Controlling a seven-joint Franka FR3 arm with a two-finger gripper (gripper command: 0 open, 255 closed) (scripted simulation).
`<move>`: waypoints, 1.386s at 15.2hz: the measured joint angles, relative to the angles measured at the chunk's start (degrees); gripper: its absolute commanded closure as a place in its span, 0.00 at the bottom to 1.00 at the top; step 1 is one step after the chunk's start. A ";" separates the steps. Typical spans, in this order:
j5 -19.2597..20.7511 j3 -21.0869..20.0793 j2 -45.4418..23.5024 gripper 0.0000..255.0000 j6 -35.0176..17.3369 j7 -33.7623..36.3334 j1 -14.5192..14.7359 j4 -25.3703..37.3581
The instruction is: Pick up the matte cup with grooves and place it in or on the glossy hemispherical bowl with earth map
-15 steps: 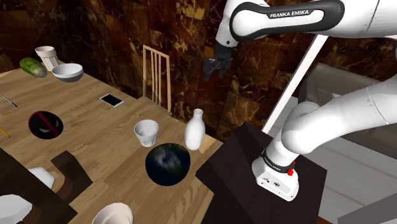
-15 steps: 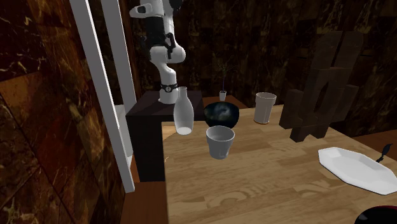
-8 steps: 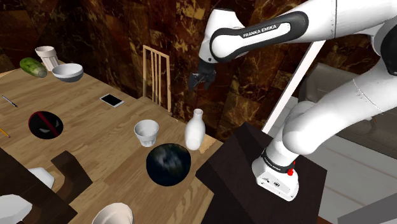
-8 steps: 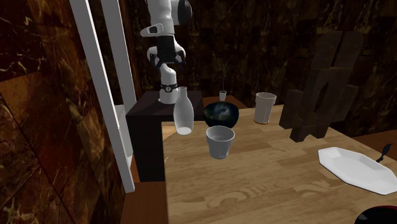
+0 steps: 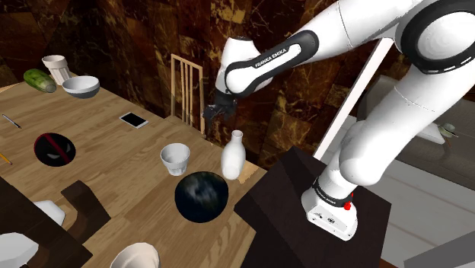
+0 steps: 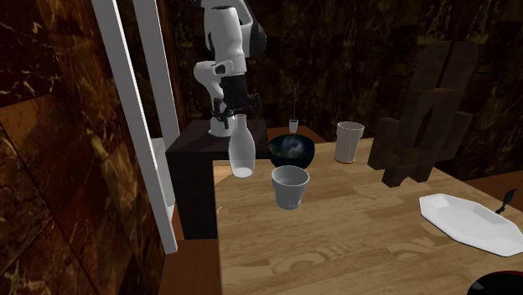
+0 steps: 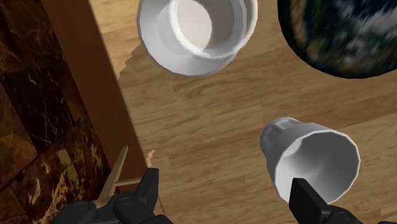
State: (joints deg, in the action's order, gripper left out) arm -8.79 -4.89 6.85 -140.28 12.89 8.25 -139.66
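Down and toward the shoulder view's left is where the arm has swung over the last second. The gripper (image 5: 215, 109) now hangs lower, over the far edge of the wooden table (image 5: 114, 152), up and a little left of the white bottle (image 5: 232, 155). A second ago it was higher and further right, clear of the bottle. Nothing on the table has shifted.

Against the dark marbled wall the black gripper is hard to read in the shoulder view. In the second exterior view the gripper (image 6: 235, 105) blurs into the shadows above the bottle (image 6: 241, 147). The wrist view settles it: the two fingers stand well apart with only bare table between them (image 7: 224, 179).

Left to right in the shoulder view, the white cup (image 5: 175, 158) stands upright on the table, apart from the bottle on its right. The glossy dark earth-map bowl (image 5: 202, 196) sits nearer the camera, between the two. The cup's grooves are too faint to make out.

In the wrist view the bottle (image 7: 197, 32) is seen from above and cut off at the picture's edge. The cup (image 7: 312, 159) shows mouth-on, close ahead of one fingertip. The bowl (image 7: 343, 38) is smeared and only partly in frame.
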 measured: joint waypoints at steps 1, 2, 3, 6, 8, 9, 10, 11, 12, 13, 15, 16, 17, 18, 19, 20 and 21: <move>-0.25 -0.32 -2.17 0.00 -1.74 0.09 0.31 0.54; -0.31 -0.65 -4.59 0.00 -2.91 0.37 0.59 1.94; -0.40 -0.90 -6.53 0.00 -3.96 0.53 0.84 2.96; -0.52 -1.98 -12.75 0.00 -8.07 1.65 1.99 5.51; -0.38 -2.35 -16.47 0.00 -9.72 2.13 2.57 7.88; -0.08 -2.52 -19.09 0.00 -10.61 2.66 3.01 9.81; -0.11 -2.65 -20.80 0.00 -11.43 2.61 3.17 10.78; 0.29 -2.80 -23.15 0.00 -12.23 3.46 3.89 12.54; 0.32 -2.88 -25.30 0.00 -12.94 3.34 4.01 14.08; 0.44 -2.91 -26.63 0.00 -13.37 3.52 4.25 15.02; 0.58 -2.91 -28.83 0.00 -14.64 3.65 4.55 16.03; 0.53 -2.92 -29.48 0.00 -15.23 3.43 4.46 16.08; 0.56 -2.91 -30.05 0.00 -15.73 3.51 4.58 16.17; 0.68 -2.87 -30.97 0.00 -16.29 3.73 4.84 16.57; 0.76 -2.83 -31.88 0.00 -16.82 3.80 4.98 16.95; 0.80 -2.80 -32.75 0.00 -17.28 3.76 5.02 17.36; 0.82 -2.78 -33.24 0.00 -17.70 3.82 5.12 17.44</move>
State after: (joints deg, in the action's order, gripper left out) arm -7.96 -7.67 -26.39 -157.99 16.71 13.37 -122.22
